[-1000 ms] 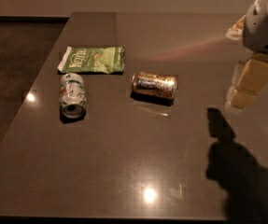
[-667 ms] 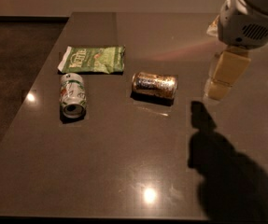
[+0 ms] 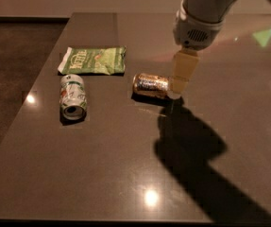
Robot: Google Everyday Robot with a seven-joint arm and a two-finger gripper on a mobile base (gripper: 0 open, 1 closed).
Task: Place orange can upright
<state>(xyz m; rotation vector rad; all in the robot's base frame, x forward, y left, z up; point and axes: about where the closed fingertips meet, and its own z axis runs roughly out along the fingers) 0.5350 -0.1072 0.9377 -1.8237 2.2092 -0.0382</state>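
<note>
gripper (image 3: 175,90) hanging right at the orange can (image 3: 150,85)'s right end, open, can't tell contact; can lying sideways on table (image 3: 102,174), gold body glinting

Gripper (image 3: 176,91) at one end of the sideways orange can (image 3: 150,85), perhaps touching

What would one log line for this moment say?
orange can: lying on side, not yet upright | gripper: at its right end, contact unclear | green-and-white can: lying on side, left
</note>
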